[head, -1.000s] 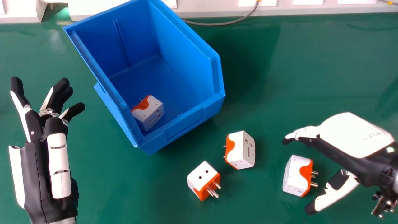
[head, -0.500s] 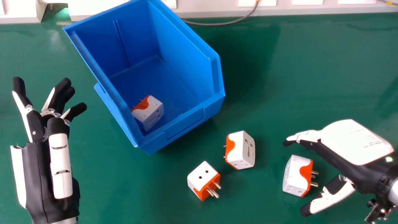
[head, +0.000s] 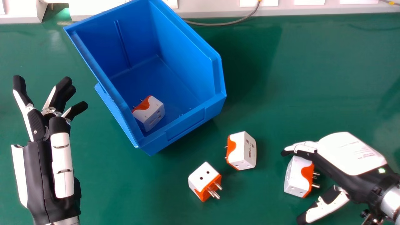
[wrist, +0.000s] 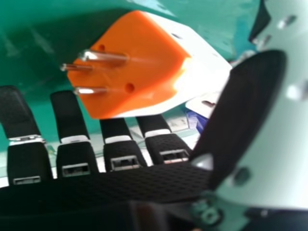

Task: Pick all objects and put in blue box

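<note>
In the head view, my right hand [head: 350,153] is open around the rightmost white and orange adapter [head: 298,176], its fingers over the far end and its thumb on the near side. The right hand view has that adapter [wrist: 144,67] between the fingers and thumb of my right hand [wrist: 168,147], pins showing. Two more adapters stand on the table, one with its pins toward the right [head: 204,181], one with its pins toward the left. Another adapter [head: 149,113] lies inside the blue box [head: 184,125]. My left hand [head: 47,150] is open, left of the box.
The green table [head: 312,78] stretches under everything. Along its far edge runs a pale ledge [head: 215,9] with a grey cable [head: 225,23] in front, behind the box.
My right hand has moved nearer and slightly left, so its fingers now overlap the adapter's far end. The left hand has shifted slightly right. The adapters and box have stayed put.
</note>
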Motion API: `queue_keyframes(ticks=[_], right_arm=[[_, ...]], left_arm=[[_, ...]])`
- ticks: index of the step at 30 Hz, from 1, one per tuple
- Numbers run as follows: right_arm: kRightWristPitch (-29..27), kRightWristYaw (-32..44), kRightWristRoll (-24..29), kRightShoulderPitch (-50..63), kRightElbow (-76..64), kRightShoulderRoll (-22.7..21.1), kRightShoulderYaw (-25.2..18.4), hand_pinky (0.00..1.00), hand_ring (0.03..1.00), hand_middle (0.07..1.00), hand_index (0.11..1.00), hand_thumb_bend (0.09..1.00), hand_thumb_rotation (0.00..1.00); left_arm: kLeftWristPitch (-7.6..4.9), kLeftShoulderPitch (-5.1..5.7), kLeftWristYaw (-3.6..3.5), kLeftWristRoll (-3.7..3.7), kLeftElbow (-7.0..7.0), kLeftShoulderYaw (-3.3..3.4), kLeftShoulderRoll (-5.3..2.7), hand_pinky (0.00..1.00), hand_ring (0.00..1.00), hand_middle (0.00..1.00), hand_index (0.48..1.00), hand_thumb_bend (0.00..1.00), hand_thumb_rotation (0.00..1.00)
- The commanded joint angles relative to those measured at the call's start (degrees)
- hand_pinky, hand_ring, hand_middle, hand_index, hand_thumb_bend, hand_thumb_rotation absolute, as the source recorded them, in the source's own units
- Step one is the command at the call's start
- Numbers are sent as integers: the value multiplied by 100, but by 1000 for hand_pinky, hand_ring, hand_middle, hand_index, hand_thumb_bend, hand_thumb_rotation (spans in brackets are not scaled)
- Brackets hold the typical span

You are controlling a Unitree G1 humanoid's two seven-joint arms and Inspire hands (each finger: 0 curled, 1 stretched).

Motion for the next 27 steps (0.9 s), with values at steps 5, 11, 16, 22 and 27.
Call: queue_keyframes(ticks=[5,11,16,22,27], right_arm=[[-38,-255,-45,-161,125,-23,36,422,697,810,798,1000,458],[24,-352,-164,-258,225,-26,145,421,702,810,798,1000,448],[4,-429,-239,-368,314,-59,172,418,703,806,793,1000,423],[-11,-829,-532,-484,537,-43,311,407,673,782,762,1000,410],[-29,-1108,-651,-572,654,-22,415,397,645,766,743,1000,410]], left_arm=[[-148,-11,-34,-47,-31,7,51,766,878,878,875,455,901],[-91,18,-77,-120,-119,-5,46,767,875,874,875,447,903],[-76,18,-113,-187,-103,-18,41,770,877,878,874,446,904],[-62,39,-115,-149,-131,-6,59,768,877,874,866,442,904],[-52,33,-129,-200,-119,-22,48,769,877,875,866,441,905]])
